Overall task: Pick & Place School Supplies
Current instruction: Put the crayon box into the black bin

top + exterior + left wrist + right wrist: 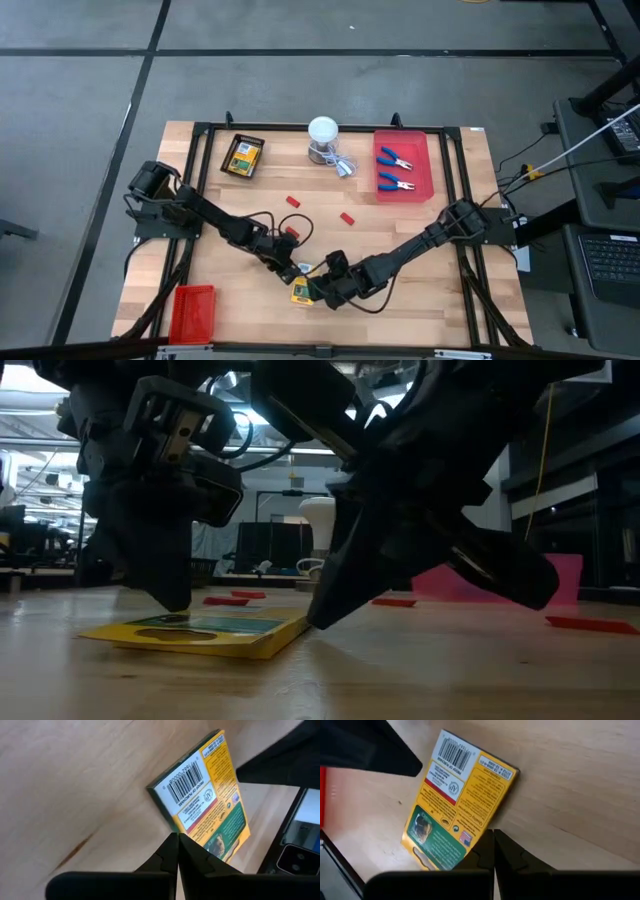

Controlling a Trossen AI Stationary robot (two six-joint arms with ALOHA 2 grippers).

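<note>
From above, a light wooden table [420, 250] with a black frame stands on a grey floor. Both arms reach to the near middle, where a crayon box [300, 293] lies flat between the left gripper [290, 272] and the right gripper [322, 293]. A black tray [243, 156] holds a second crayon box [241, 157]; a red tray [404, 166] holds two blue-handled pliers [397, 158]. Another red tray [193, 311] sits at the near left corner. Three red blocks [347, 218] lie loose mid-table, near a white container [323, 135].

At table height, the box seems to lie flat, both grippers' tips down at its ends; a workshop room shows behind.

The left wrist shows the jaws together, tips at the box's long edge, barcode end pointing away.

The right wrist shows jaws likewise together against the box's edge.
</note>
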